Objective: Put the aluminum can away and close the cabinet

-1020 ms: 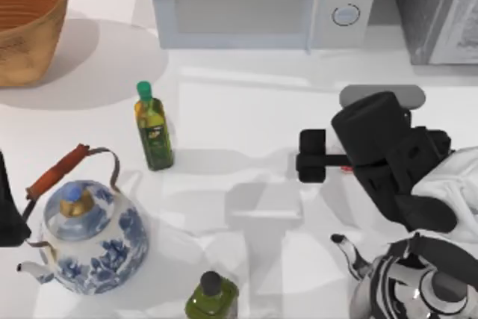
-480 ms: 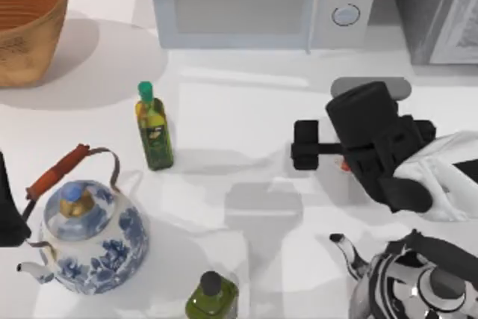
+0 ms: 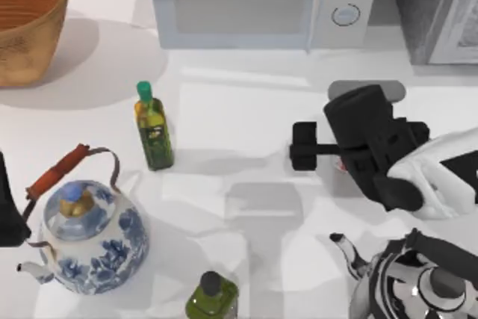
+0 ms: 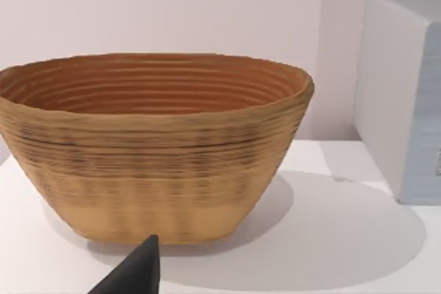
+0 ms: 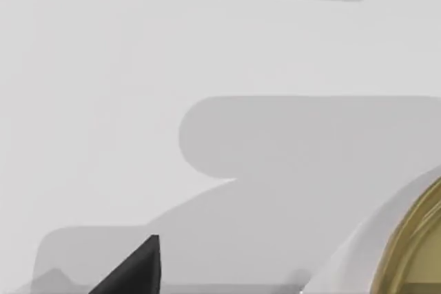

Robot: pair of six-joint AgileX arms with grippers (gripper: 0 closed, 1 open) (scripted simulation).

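Aluminum can (image 5: 413,253) — white w/ gold rim, by right gripper (image 3: 314,156); grip state unclear.

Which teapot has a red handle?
The blue-and-white flowered teapot at the table's left has the red grip on its handle. The black-and-white striped teapot at the bottom right has a dark handle instead.

Right arm (image 3: 418,177) reaching in from top view's right edge, over right half of table, black wrist block leading white link. Right gripper (image 3: 340,163) pointing down below wrist block, one black finger sticking out to its left. One dark fingertip (image 5: 134,270) showing in right wrist view. Left arm (image 3: 9,207) sitting parked at top view's left edge, dark link just poking in. One dark fingertip (image 4: 134,273) showing in left wrist view.
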